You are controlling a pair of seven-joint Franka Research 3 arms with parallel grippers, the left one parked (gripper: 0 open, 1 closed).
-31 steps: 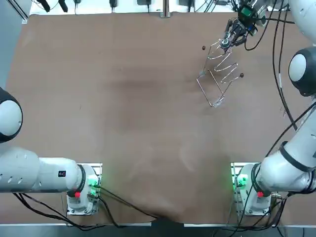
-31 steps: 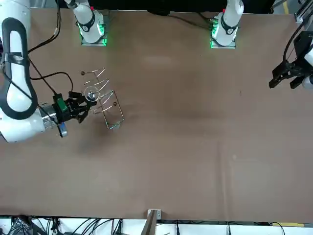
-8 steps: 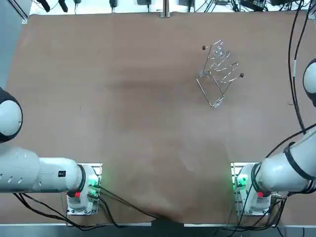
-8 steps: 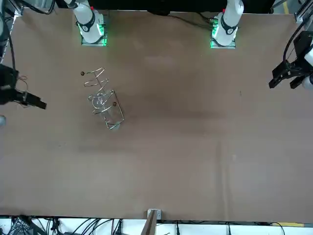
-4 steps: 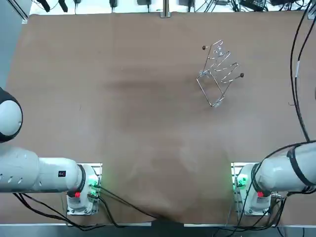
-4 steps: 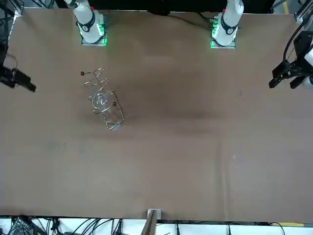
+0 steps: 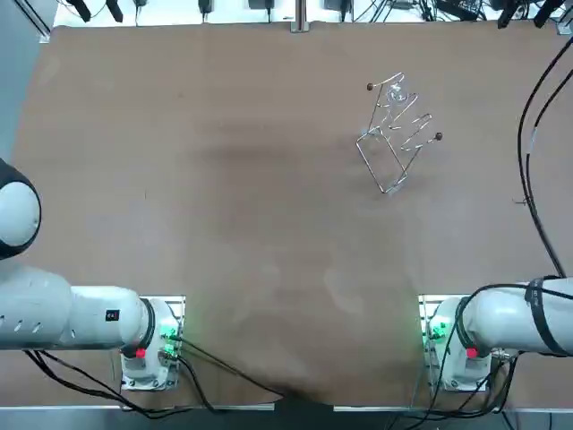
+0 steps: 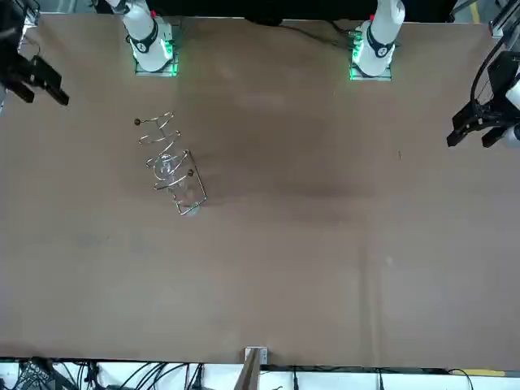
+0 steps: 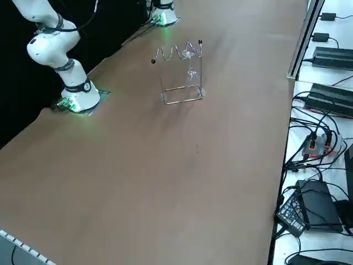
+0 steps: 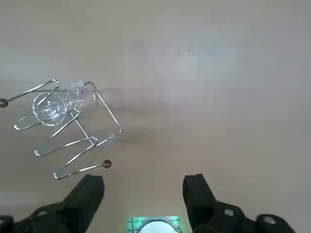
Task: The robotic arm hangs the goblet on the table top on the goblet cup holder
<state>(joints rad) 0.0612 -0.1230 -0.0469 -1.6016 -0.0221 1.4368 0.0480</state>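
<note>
The clear goblet (image 7: 395, 92) hangs upside down by its foot in the wire cup holder (image 7: 398, 136), at the end nearest the table's far edge. It shows as well in the front view, goblet (image 8: 165, 168) in holder (image 8: 172, 162), and from the right side, goblet (image 9: 191, 59) in holder (image 9: 182, 72). My right gripper (image 10: 143, 190) is open and holds nothing. It hangs high above the table, well apart from the goblet (image 10: 53, 106) and holder (image 10: 73, 131). The gripper (image 8: 39, 81) sits at the front view's left edge.
The brown table (image 7: 224, 179) carries only the holder. Both arm bases with green lights stand at the near edge, the right one (image 7: 448, 336) and the left one (image 7: 157, 345). Cables and boxes (image 9: 322, 143) lie on a bench past the table's far edge.
My gripper let go of the goblet at the holder, drew back towards the table's right edge and rose. The goblet stays hung on the holder.
</note>
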